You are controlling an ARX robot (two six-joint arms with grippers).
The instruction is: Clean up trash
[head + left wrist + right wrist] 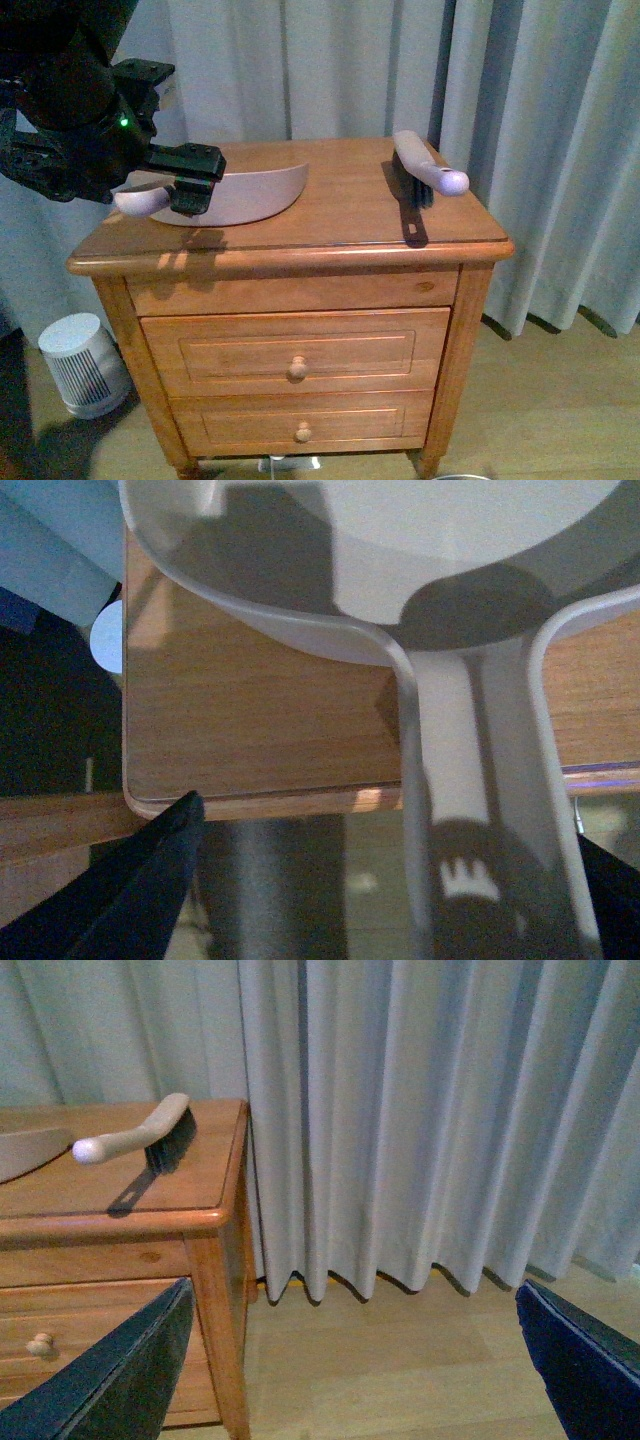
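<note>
No trash shows in any view. A pinkish-beige dustpan (255, 192) lies on the left half of the wooden nightstand (340, 225), its handle (140, 198) pointing left past the edge. My left gripper (185, 185) stands open over that handle. In the left wrist view the dustpan (400, 550) fills the top, and the handle (470, 780) runs between the spread fingers of the left gripper (385, 880) without either finger touching it. My right gripper (350, 1370) is open and empty, in front of the nightstand, higher than its top and over the floor; it is out of the front view.
A hand brush (425, 165) with dark bristles rests on the nightstand's right side, also seen as the brush (135, 1138) in the right wrist view. Grey curtains (540, 120) hang behind. A small white ribbed appliance (82, 365) stands on the floor at the left. Two drawers face front.
</note>
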